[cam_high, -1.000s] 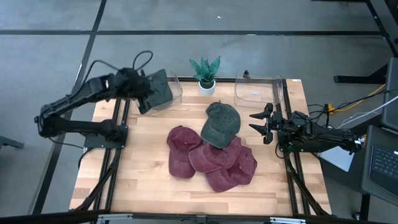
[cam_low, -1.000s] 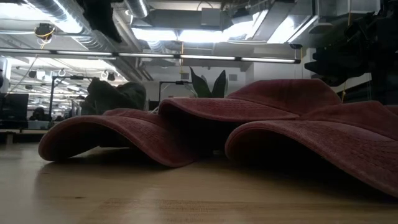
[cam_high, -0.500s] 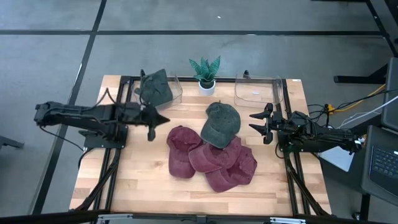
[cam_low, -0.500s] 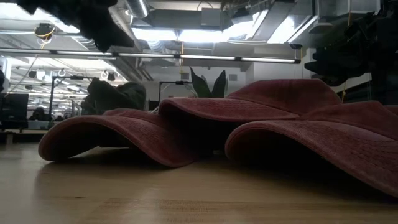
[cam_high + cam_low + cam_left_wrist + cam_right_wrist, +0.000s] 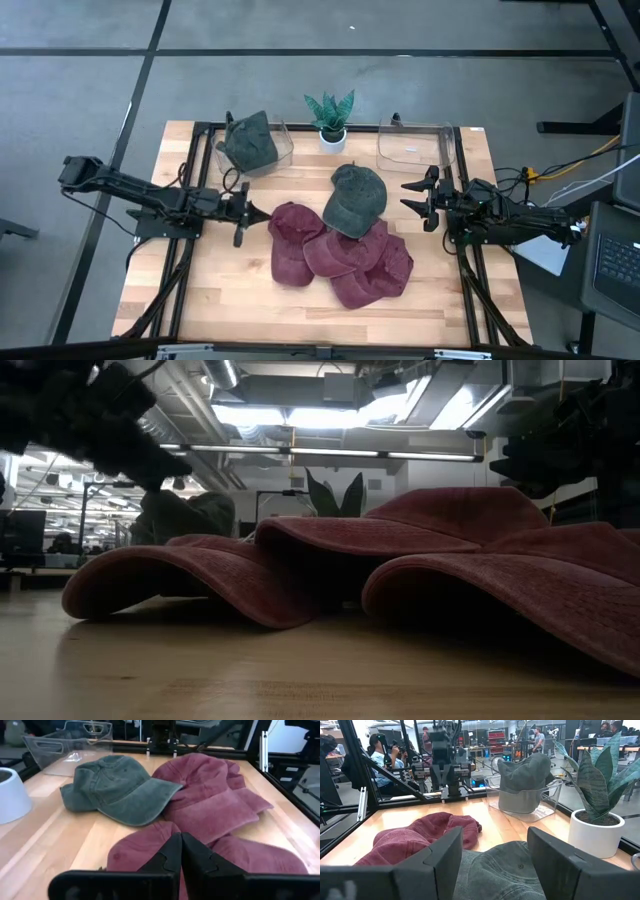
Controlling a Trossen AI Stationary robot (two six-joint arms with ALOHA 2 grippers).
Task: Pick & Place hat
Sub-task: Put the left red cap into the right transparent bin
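High view: left pincer together beside maroon hats; right pincer apart; no legible writing.

A small green striped-leaf plant in a white round pot is standing at the far edge of the light wooden-slat worktop, between two clear plastic bins. People are sitting beyond it.

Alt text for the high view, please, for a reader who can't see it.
A green hat lies beside a pile of maroon hats mid-table, with the shut left hand and open right hand on either side. Another green hat sits in the left clear bin.
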